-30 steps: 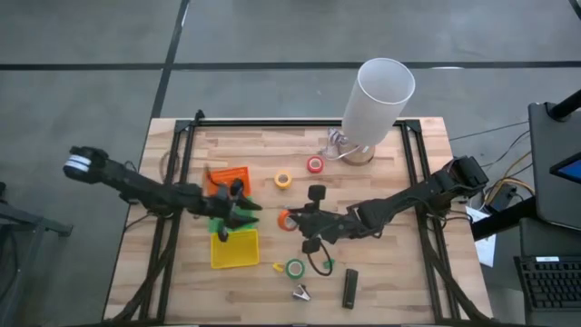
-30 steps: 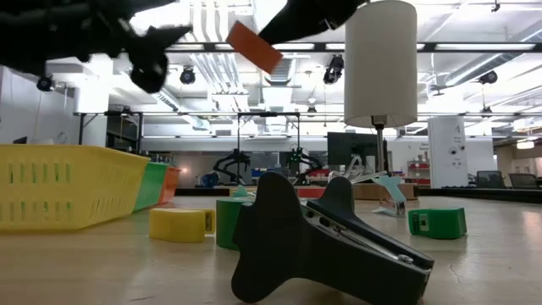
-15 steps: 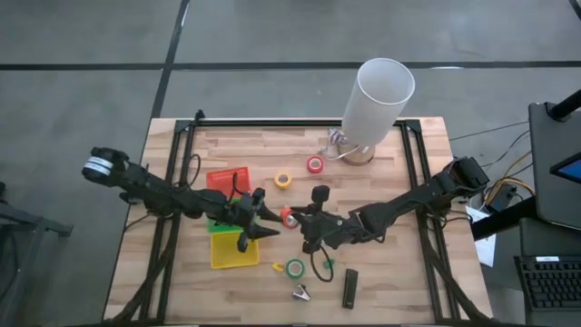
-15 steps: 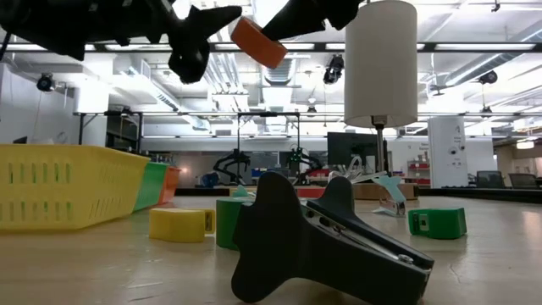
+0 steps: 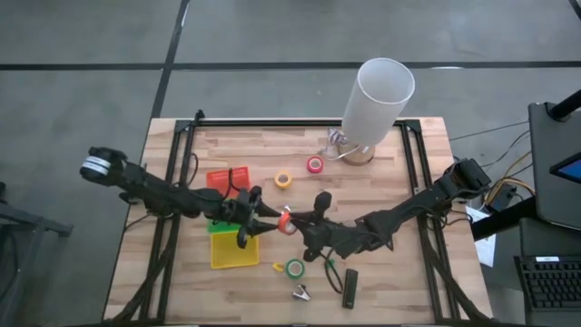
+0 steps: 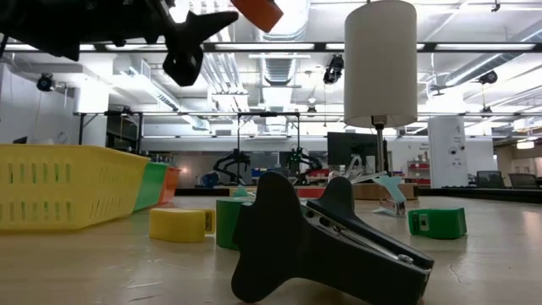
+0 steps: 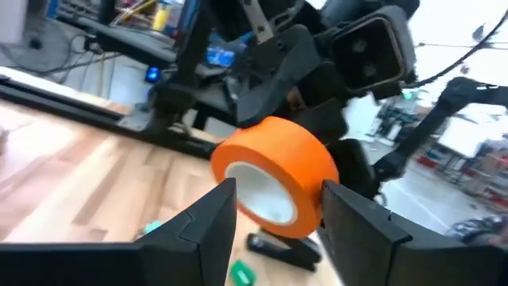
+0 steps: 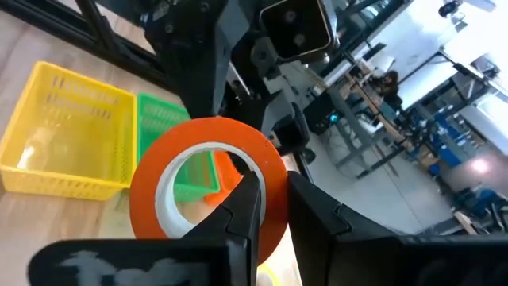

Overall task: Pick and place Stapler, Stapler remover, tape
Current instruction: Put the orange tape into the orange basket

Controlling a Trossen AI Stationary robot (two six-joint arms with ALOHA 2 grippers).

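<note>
An orange tape roll [image 5: 284, 221] hangs in the air above the table's middle, at the top of the low view [image 6: 259, 10]. My right gripper [image 8: 270, 210] is shut on it. My left gripper [image 7: 274, 218] is open and comes at the roll [image 7: 278, 171] from the table's left, one finger on each side of it; whether they touch it I cannot tell. The black stapler [image 5: 349, 288] lies flat near the table's near edge. A silver claw-shaped piece [image 5: 300, 292] lies left of the stapler. Green [image 5: 295, 269], yellow [image 5: 283, 180] and red [image 5: 315, 164] rolls lie flat on the table. My right gripper holds the orange roll by its ring wall [image 8: 274, 179], one finger inside the hole and one outside. It comes level from the table's right. The roll is lifted clear of the table and stands on edge.
Orange [image 5: 227, 177], green [image 5: 216, 223] and yellow [image 5: 234, 249] trays sit left of the middle, under my left arm. A tall white cylinder on a stand [image 5: 381, 95] rises at the far edge. Black frame rails run along both sides of the table.
My left gripper has moved from above the trays toward the table's right, up to the orange roll, and its fingers now flank it. My right gripper has raised the roll higher, keeping hold of it.
</note>
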